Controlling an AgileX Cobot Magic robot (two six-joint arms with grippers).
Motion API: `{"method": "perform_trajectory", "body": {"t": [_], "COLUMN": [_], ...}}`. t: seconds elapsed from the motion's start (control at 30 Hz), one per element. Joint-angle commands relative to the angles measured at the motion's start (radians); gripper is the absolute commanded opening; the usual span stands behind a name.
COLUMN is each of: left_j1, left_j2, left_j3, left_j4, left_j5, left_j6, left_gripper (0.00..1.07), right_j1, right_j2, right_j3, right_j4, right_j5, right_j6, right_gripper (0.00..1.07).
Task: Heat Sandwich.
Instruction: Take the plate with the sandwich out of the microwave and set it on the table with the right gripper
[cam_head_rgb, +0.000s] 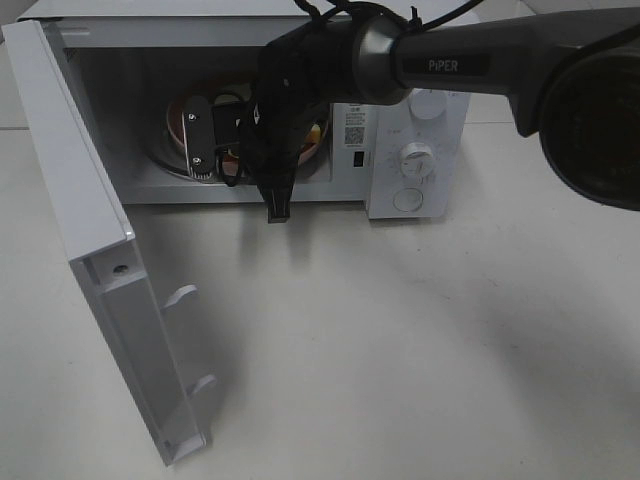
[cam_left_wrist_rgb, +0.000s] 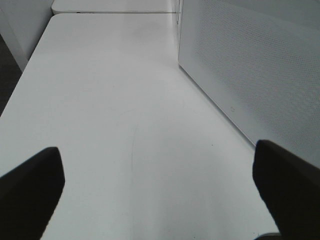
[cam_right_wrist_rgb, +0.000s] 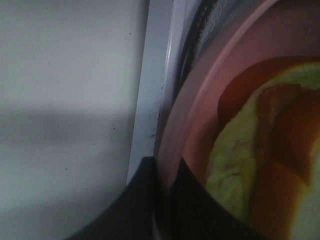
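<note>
A white, boxy microwave (cam_head_rgb: 400, 150) with smooth plastic walls stands on the pale matte table (cam_head_rgb: 420, 340), its door (cam_head_rgb: 90, 260) swung wide open, the inner face showing moulded latch hooks; two round dials and a round button sit on the control panel at its right; the right arm, a dark glossy tube lettered PIPER, reaches across into the cavity, and the right gripper (cam_head_rgb: 275, 205) hangs at the cavity mouth, black and angular. In the right wrist view its fingers (cam_right_wrist_rgb: 190, 200) sit on either side of the round pink plate's (cam_right_wrist_rgb: 200, 125) thin smooth rim, pinching it; the sandwich (cam_right_wrist_rgb: 240, 160) lies on that plate inside the microwave, blurred, its pale green-yellow filling soft and lumpy beside orange-brown patches; the bread's outline cannot be made out. The left gripper (cam_left_wrist_rgb: 160, 185) hovers over bare table beside the microwave's finely perforated side wall, its dark fingers (cam_left_wrist_rgb: 30, 185) spread wide apart, holding nothing.
</note>
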Motion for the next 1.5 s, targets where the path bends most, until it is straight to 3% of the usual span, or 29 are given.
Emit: {"method": "perform_trajectory", "body": {"t": [0.03, 0.47, 0.63, 0.77, 1.5], "left_j1": [0.001, 0.001, 0.001, 0.001, 0.001], "left_j2": [-0.008, -0.008, -0.008, -0.008, -0.008], "left_j3": [0.001, 0.001, 0.001, 0.001, 0.001], "left_j4": [0.002, 0.002, 0.002, 0.002, 0.002], "left_j5": [0.000, 0.000, 0.000, 0.000, 0.000], "left_j6": [0.000, 0.000, 0.000, 0.000, 0.000], "left_gripper": [0.98, 0.98, 0.98, 0.98, 0.98], "right_j1": [-0.010, -0.007, -0.005, -0.003, 0.020], "right_j2": [-0.020, -0.052, -0.112, -0.201, -0.480], "right_j3": [0.007, 0.009, 0.095, 0.251, 0.638], "right_j4": [0.008, 0.009, 0.039, 0.062, 0.110], "right_j5": [0.023, 0.046, 0.018, -0.048, -0.131], "right_j6": [0.001, -0.022, -0.077, -0.206, -0.390], "right_gripper": [0.00, 0.00, 0.00, 0.00, 0.00]}}
